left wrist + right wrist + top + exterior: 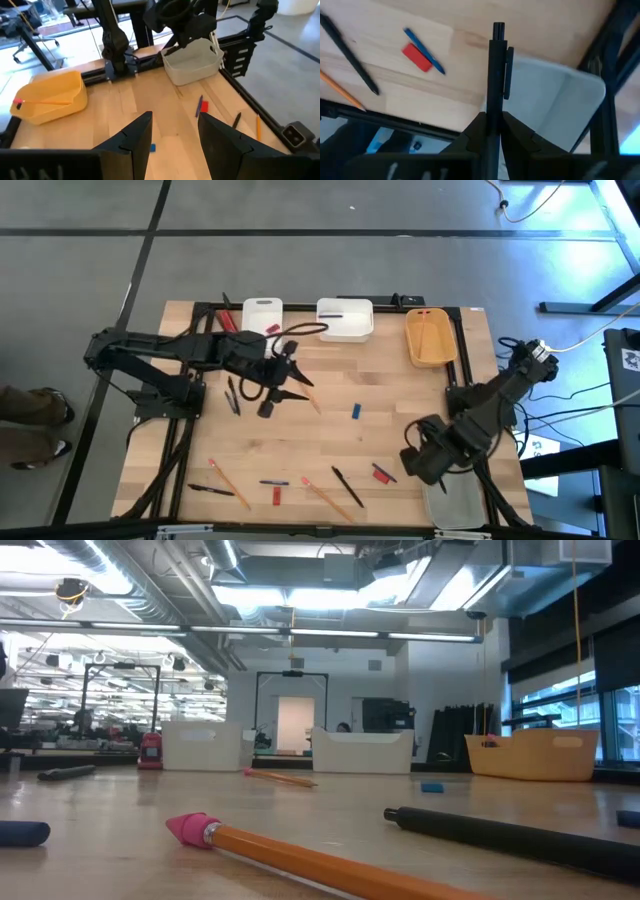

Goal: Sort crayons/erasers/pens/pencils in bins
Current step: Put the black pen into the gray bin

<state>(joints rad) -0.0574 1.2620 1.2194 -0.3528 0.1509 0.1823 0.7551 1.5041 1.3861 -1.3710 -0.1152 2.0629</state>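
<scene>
Right gripper [489, 131] at the near right of the pale wooden table [390, 430]: its two dark fingers are clamped on a slim black pen [496, 75], held just above the rim of the translucent grey plastic bin [555, 107] at the table's near right corner. Just beside that bin lie a blue pen [424, 51] touching a small red block [417, 57], with another black pen [349, 53] and a thin orange pencil [341, 90] farther along. More pens and pencils lie scattered along the near edge. Left gripper [297, 378] over the middle left of the table, fingers spread apart and empty. Along the far edge stand a narrow white plastic bin [262, 316], a wider white bin [345, 320] and a yellow-orange bin [431, 338] containing a pencil.
</scene>
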